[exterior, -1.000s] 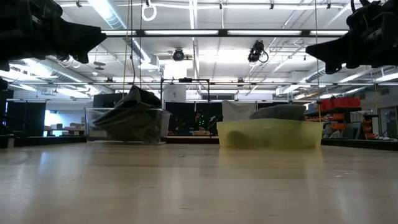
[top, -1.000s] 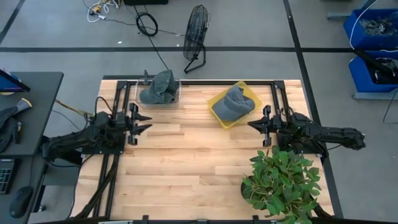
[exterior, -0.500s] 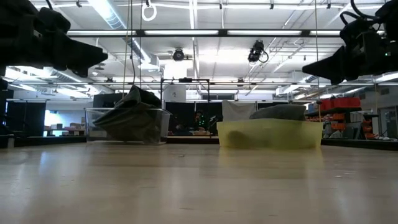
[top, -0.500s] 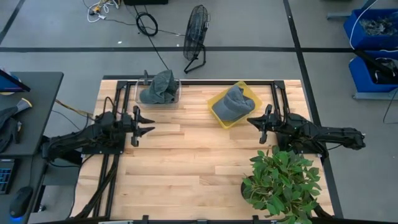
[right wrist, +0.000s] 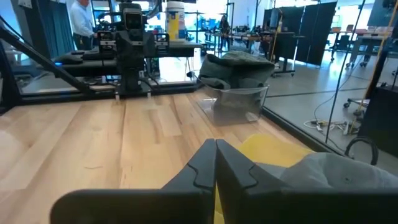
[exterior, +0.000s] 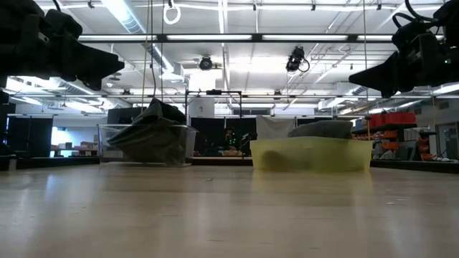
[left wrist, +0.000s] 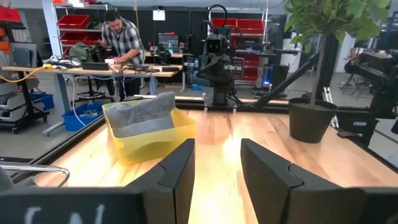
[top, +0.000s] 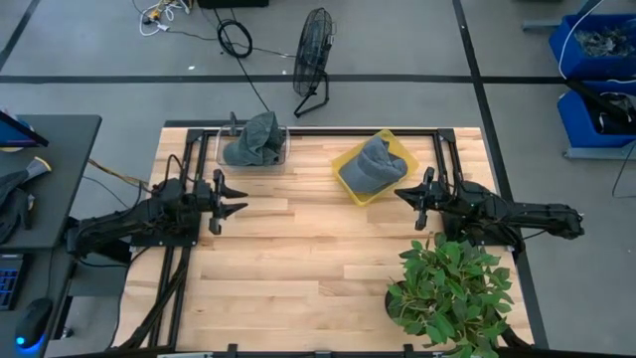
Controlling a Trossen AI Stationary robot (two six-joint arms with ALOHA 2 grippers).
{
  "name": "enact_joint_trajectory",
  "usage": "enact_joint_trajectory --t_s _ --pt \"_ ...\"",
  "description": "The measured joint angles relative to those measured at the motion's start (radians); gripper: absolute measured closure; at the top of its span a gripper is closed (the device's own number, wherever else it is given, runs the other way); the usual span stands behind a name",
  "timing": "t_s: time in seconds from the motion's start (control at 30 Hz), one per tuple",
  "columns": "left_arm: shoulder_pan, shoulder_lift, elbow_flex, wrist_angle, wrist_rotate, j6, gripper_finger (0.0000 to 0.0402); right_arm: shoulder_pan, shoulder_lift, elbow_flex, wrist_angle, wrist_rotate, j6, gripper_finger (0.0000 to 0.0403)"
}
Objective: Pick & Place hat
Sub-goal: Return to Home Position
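A grey hat [top: 374,166] lies in a yellow bin [top: 348,159] at the table's far middle-right; it also shows in the left wrist view [left wrist: 142,113]. More grey hats [top: 253,139] are heaped in a clear bin [top: 281,159] at the far left; the right wrist view shows that heap [right wrist: 236,66]. My left gripper [top: 234,196] hovers open over the left side, above the table, pointing right. My right gripper [top: 402,198] hovers shut just near-right of the yellow bin, pointing left. Neither touches anything.
A potted plant [top: 452,288] stands at the near right corner, close under my right arm. Black frame rails [top: 298,130] run along the table's far edge. The wood in the middle [top: 308,249] is bare. A fan [top: 313,60] stands on the floor beyond. A person [left wrist: 121,43] is at a bench behind.
My left gripper has moved a little lower. My right gripper has shifted slightly toward the far edge, nearer the yellow bin. Both moved in the first half second and have held still since. The hats have not moved.
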Motion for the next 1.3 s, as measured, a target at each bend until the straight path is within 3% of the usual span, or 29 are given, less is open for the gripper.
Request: enact_joint_trajectory --t_s 1.3 --pt "0.0 0.0 0.0 0.015 -0.002 0.001 0.0268 -0.001 0.0 0.001 0.0 0.0 0.003 0.0391"
